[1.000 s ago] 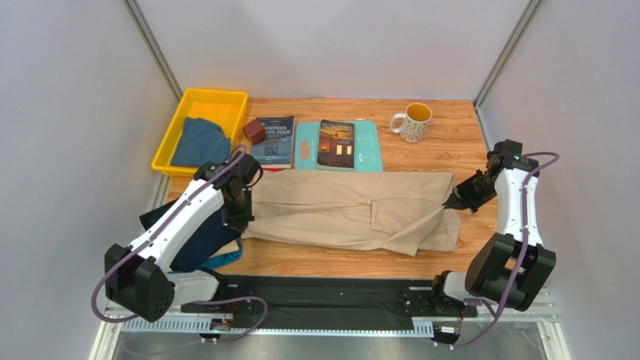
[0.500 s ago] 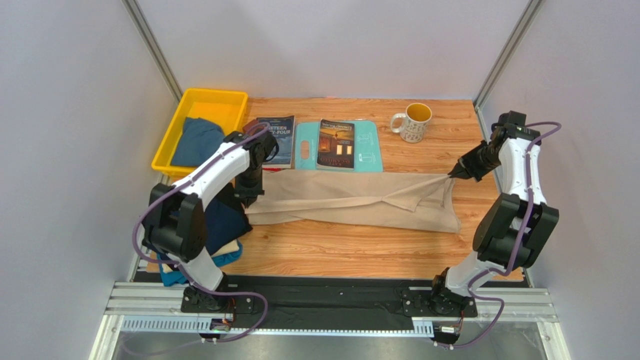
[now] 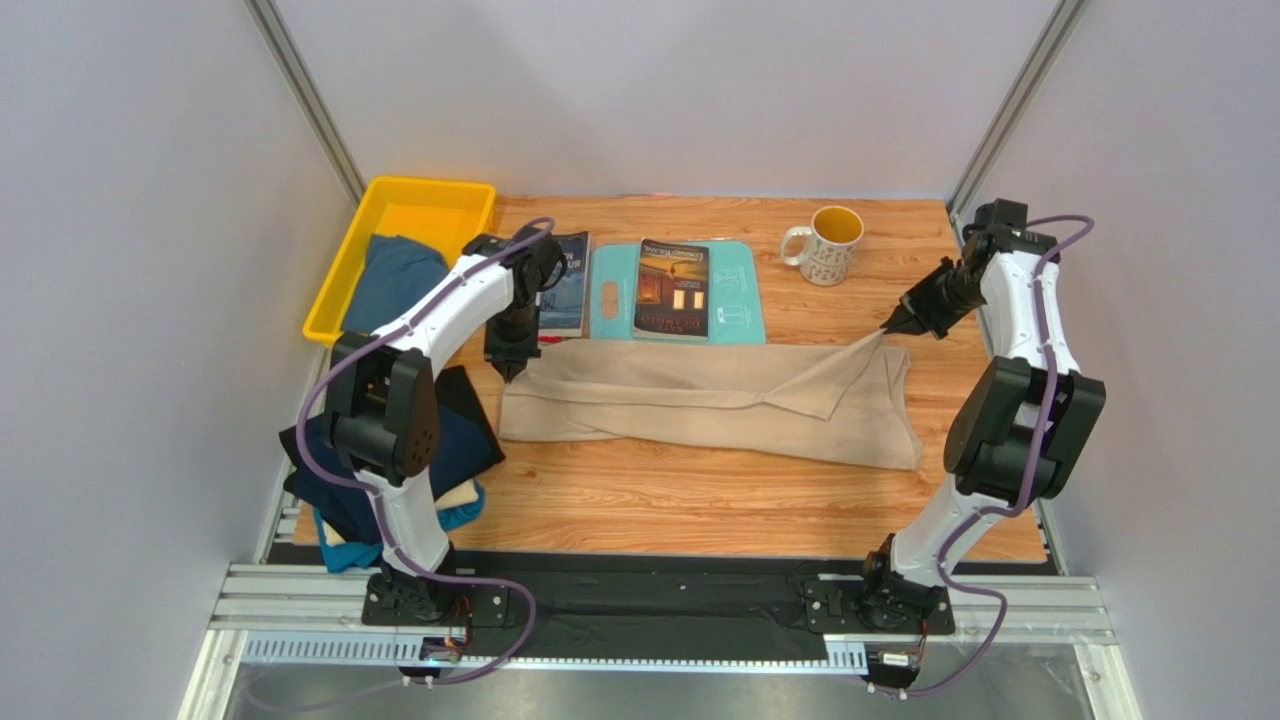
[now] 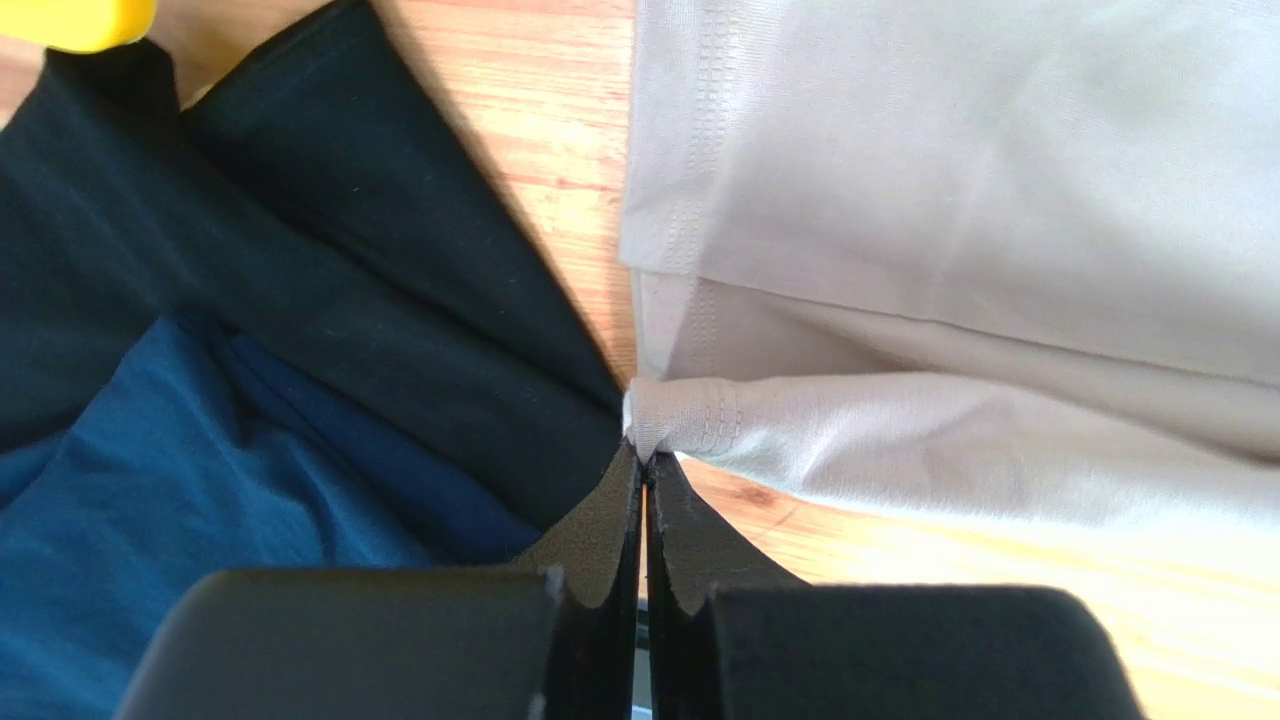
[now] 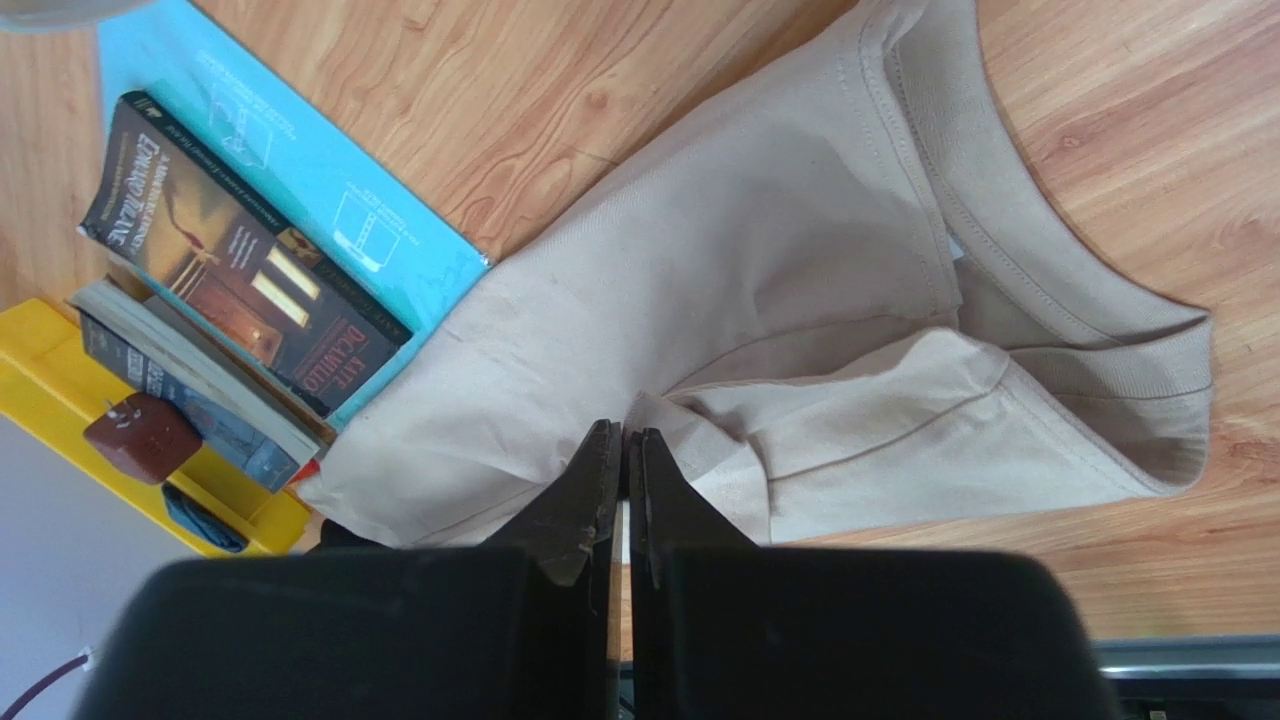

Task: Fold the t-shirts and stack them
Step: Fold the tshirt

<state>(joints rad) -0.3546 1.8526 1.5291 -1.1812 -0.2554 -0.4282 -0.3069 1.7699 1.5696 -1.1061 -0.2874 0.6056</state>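
The wooden tabletop [image 3: 661, 503] carried the whole job. The beige t-shirt [image 3: 691, 398] was the biggest thing on it, stretched left to right across the middle as a long band already doubled over on itself, with its collar end toward the right. It probably lay that way because both arms were carrying its near edge over toward the far side, which would fold it over again.

At the left near edge sat a dark navy t-shirt [image 3: 458, 428], with a strip of teal cloth under it. This looked like the stack the beige one would likely join. Far left, a yellow bin [image 3: 334, 293] held a dusty blue t-shirt [image 3: 394, 278], apparently waiting its turn.

Along the far side a light-teal board [image 3: 736, 308], two books [image 3: 672, 288] and a mug [image 3: 824, 240] stood just clear of the cloth, though the beige edge came right up to the board.

The left hand [image 3: 508, 365] had its fingers pressed together on the shirt's hem at the near left corner, with the cloth running off to the right of it. The right hand [image 3: 897, 323] was likewise clamped on a pinch of the shirt at the far right. The fabric rose to a peak at its tip and spread out to the left and near side.
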